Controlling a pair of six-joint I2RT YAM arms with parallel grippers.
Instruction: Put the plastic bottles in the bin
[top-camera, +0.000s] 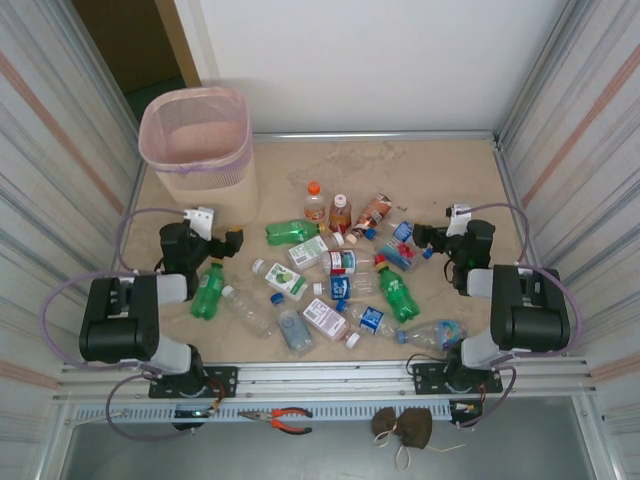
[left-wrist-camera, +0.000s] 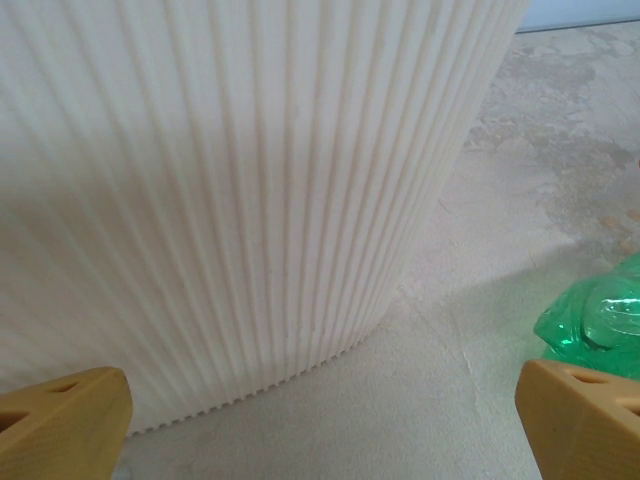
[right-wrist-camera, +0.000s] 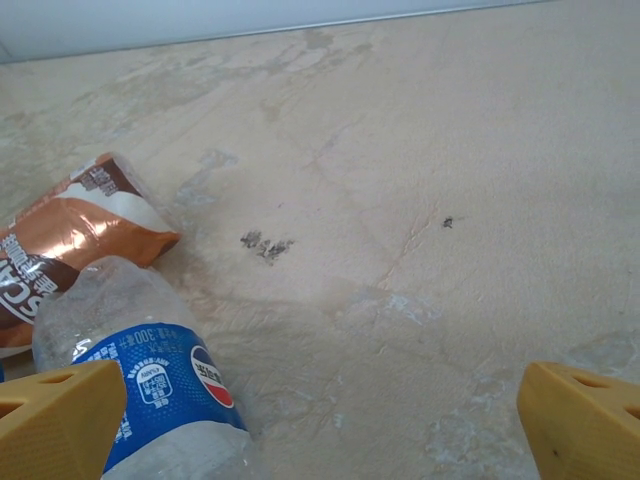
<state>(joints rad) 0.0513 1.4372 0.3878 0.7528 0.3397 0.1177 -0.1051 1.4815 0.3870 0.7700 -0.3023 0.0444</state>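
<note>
Across the middle of the sandy bench (top-camera: 420, 170), I see small clear, green and orange plastic bottles (top-camera: 285, 280) lying scattered. They are all outside the tall beige ribbed bin (top-camera: 215, 190) at the far left corner. Both claws are released and empty. My left claw (top-camera: 232, 243) sits low by the bin's base, with a crumpled green bottle (left-wrist-camera: 600, 320) just to its right. My right claw (top-camera: 425, 237) is beside a clear blue-labelled bottle (right-wrist-camera: 150, 380), likely so that each has a near first pick.

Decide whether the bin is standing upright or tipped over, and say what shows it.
Upright. The bin shows its pink-lined mouth facing up from above, and its ribbed base sits flat on the table.
</note>
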